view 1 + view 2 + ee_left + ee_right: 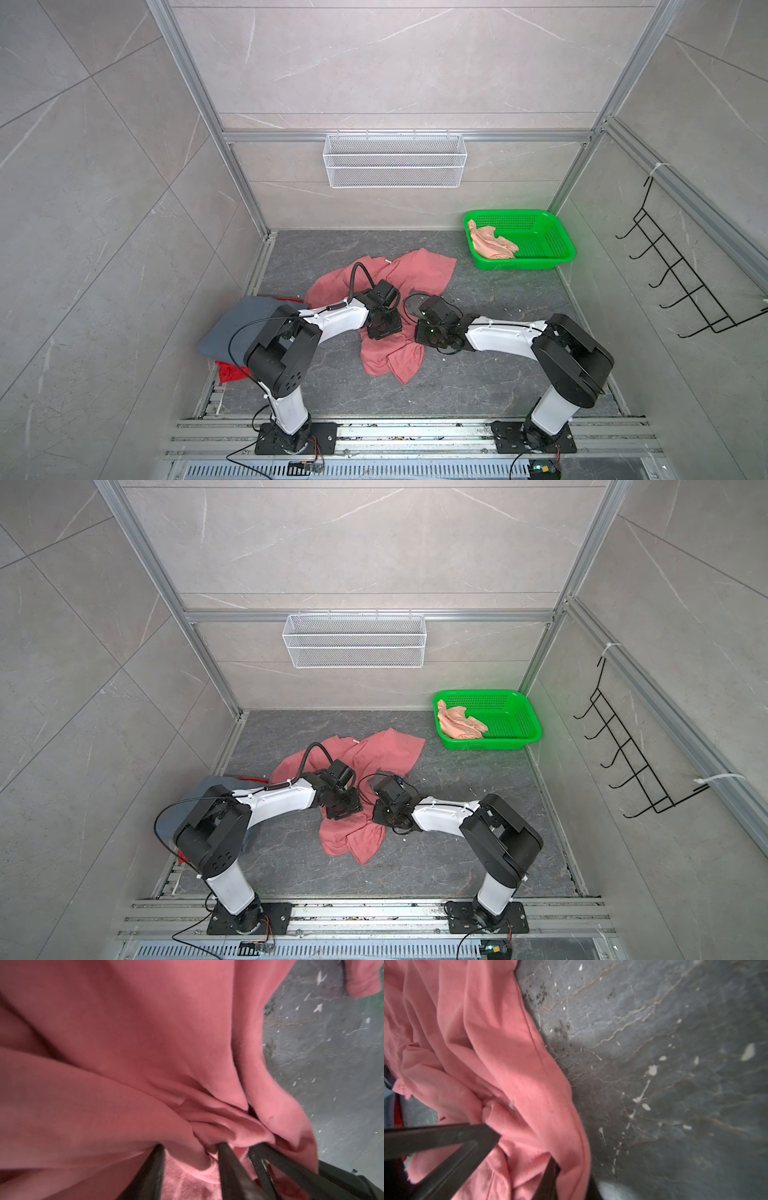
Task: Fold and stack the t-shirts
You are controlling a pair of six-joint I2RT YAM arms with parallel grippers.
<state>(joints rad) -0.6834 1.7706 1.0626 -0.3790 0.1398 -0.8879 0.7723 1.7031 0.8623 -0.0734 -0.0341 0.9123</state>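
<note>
Clamping the coral pink t-shirt (419, 270): left hand (384, 328) and right hand (424, 334), each pinching bunched cloth.

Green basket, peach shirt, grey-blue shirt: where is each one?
green basket (540, 241): in a top view, on its bare mesh floor.
peach shirt (490, 244): in a top view, middle of the crumpled cloth.
grey-blue shirt (220, 332): in a top view, flat left part.

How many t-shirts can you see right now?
4: coral pink shirt spread mid-floor; pale peach shirt in the green basket; grey-blue shirt at left, over the red shirt. More may be hidden.
</note>
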